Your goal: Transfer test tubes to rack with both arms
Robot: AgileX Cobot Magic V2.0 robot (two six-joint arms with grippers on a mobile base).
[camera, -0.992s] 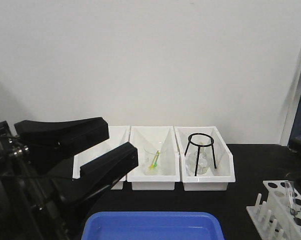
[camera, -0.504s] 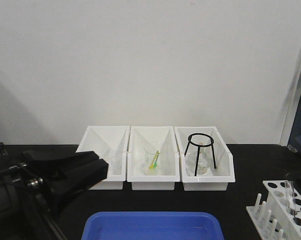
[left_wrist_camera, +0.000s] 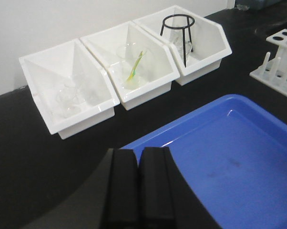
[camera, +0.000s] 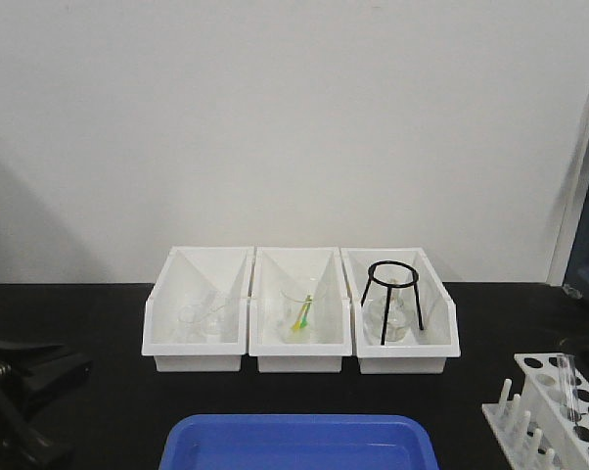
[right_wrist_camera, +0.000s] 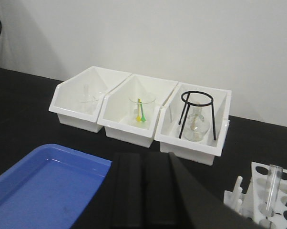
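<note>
Stretching across the black table (camera: pixel 490 323), three white bins (camera: pixel 301 313) stand side by side against the wall, and everything else sits in front of them. The blue tray (camera: pixel 299 443) lies just before the middle bin, near the table's front edge; it holds nothing I can see. To the right of the tray and well in front of the right bin stands the rack (right_wrist_camera: pixel 272 193), white, with round holes on top and pegs along its left side. One test tube (right_wrist_camera: pixel 272 181) stands upright in a hole of the rack, its open rim above the top plate.

In the bins: the left one holds clear glassware (left_wrist_camera: pixel 69 98), too faint to name; the middle one holds a beaker (right_wrist_camera: pixel 141 109) with green and yellow sticks (right_wrist_camera: pixel 140 113) inside; the right one holds a black wire tripod (right_wrist_camera: pixel 197 114) standing over a conical flask (right_wrist_camera: pixel 196 129).

The left gripper (left_wrist_camera: pixel 138 188) hangs over the table at the tray's left edge, in front of the left bin, its two fingers pressed together with nothing between them. The right gripper (right_wrist_camera: pixel 144 188) sits in front of the middle and right bins, between tray and rack, fingers likewise closed together and empty. In the front view only a dark part of the left arm (camera: pixel 25 387) shows, low and left of the tray.
</note>
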